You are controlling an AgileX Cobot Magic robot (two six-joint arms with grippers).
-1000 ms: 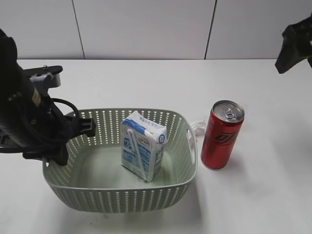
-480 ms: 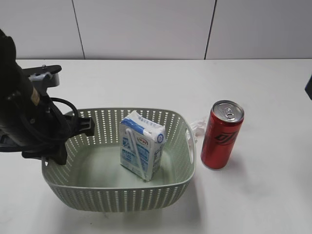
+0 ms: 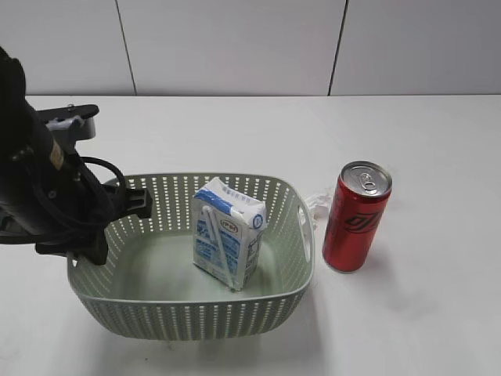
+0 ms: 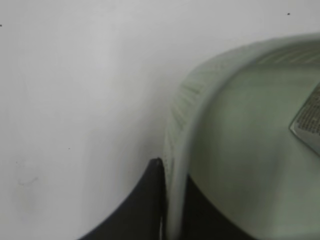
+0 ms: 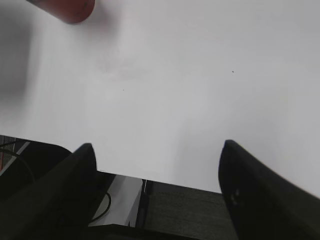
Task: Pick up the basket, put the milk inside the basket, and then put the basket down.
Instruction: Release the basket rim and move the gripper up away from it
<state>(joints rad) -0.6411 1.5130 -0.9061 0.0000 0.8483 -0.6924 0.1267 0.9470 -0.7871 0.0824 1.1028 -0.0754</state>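
I see the basket (image 3: 168,309) held just above the white counter (image 3: 235,133), toward the front left, with its pale green slotted walls and a cut-out handle on the right end. The milk (image 3: 228,233) stands upright inside it, near the middle of the floor and a little toward the right, its straw running down the front face. In the left wrist view the basket's rim (image 4: 185,130) curves through the frame, blurred by closeness, and a corner of the carton (image 4: 307,122) shows at the right edge.

My left hand (image 4: 167,210) is at the basket's left end. The wrist camera shows a dark finger (image 4: 132,207) on the outer side of the wall and more dark material just inside it, so I read the hand as clamped on the rim. From the exterior view, the arm's black body hides the contact itself.

My right hand (image 5: 157,175) is out of the exterior view. Its own camera shows two dark fingers (image 5: 60,185) spread wide apart with nothing between them, above bare counter near its edge.

A red can (image 3: 357,217) stands upright just right of the basket, apart from it, and its edge (image 5: 65,9) shows in the top left of the right wrist view.
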